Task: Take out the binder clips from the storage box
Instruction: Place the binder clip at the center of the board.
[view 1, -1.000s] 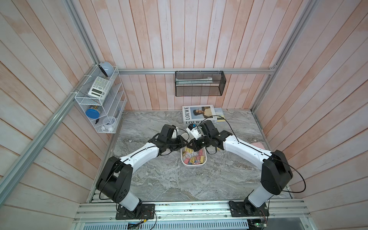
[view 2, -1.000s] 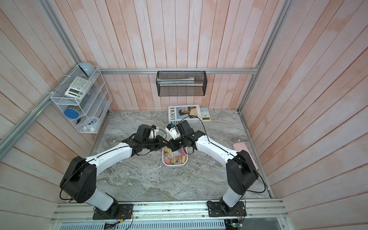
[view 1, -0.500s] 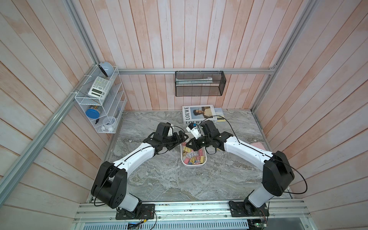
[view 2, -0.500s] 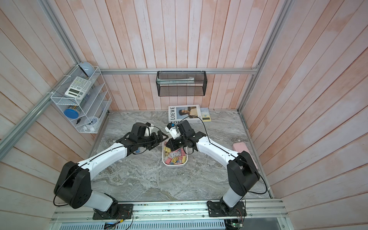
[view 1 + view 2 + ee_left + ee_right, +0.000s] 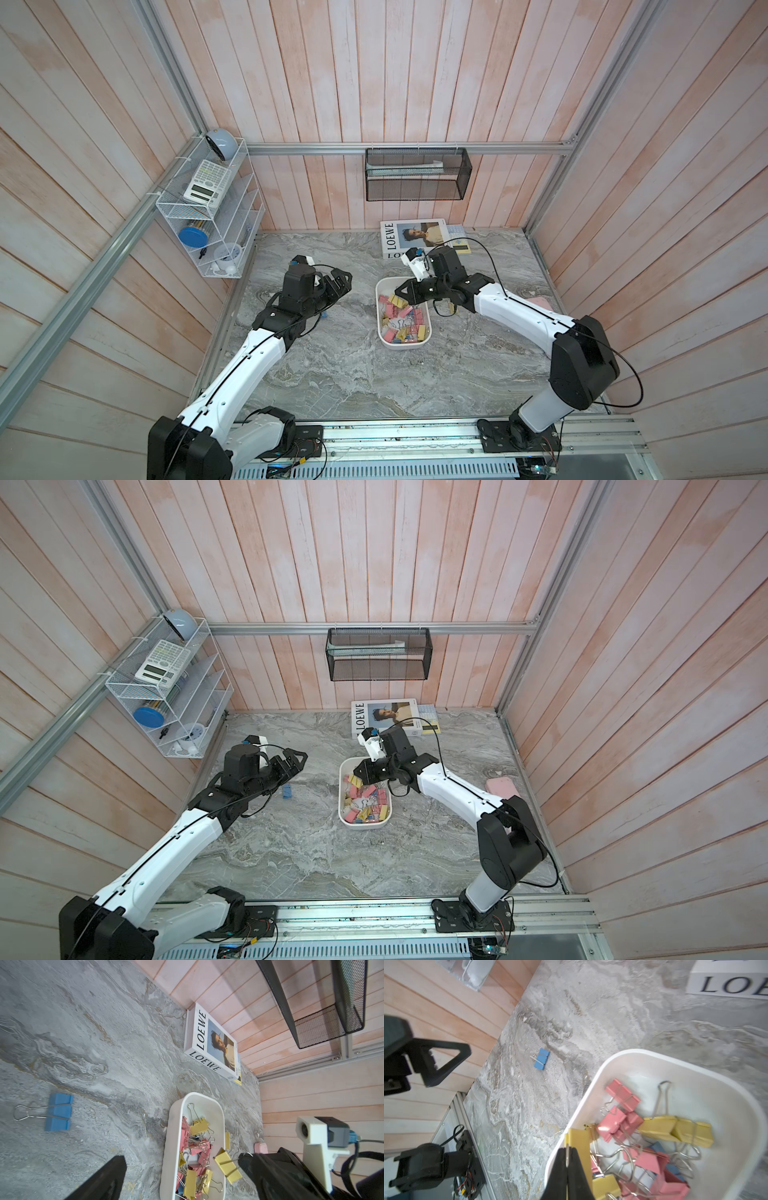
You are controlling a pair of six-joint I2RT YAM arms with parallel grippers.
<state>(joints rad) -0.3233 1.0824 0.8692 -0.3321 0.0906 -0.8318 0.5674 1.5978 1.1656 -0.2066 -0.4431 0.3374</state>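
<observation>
Two white robot arms rise from a rail at the bottom of the frame and reach over a grey marble table.

In mid-frame sits the storage box (image 5: 379,320), a shallow white tray. Its long axis runs from the near edge toward the back wall. Pink, yellow and blue binder clips (image 5: 405,322) are heaped in its near half, and its far end is mostly bare.

Left of the box, well apart from it, a blue clip (image 5: 286,791) lies flat on the table.

A little farther back, the left gripper (image 5: 343,279) hovers above the table to the left of the box. Its jaws are spread wide and hold nothing.

At about the same depth, the right gripper (image 5: 397,291) reaches in from the right of the frame, over the box's far end. Its jaws are pinched together on the thin wire handle of a yellow clip (image 5: 227,1165), which hangs clear of the heap.

The right arm looks set to make the next move. Bare table lies beside the box on that arm's own side, where a loose yellow clip (image 5: 227,1140) already rests, so a short sideways carry over the long wall should be enough.

Farthest back, a white book (image 5: 415,239) lies against the wall.
</observation>
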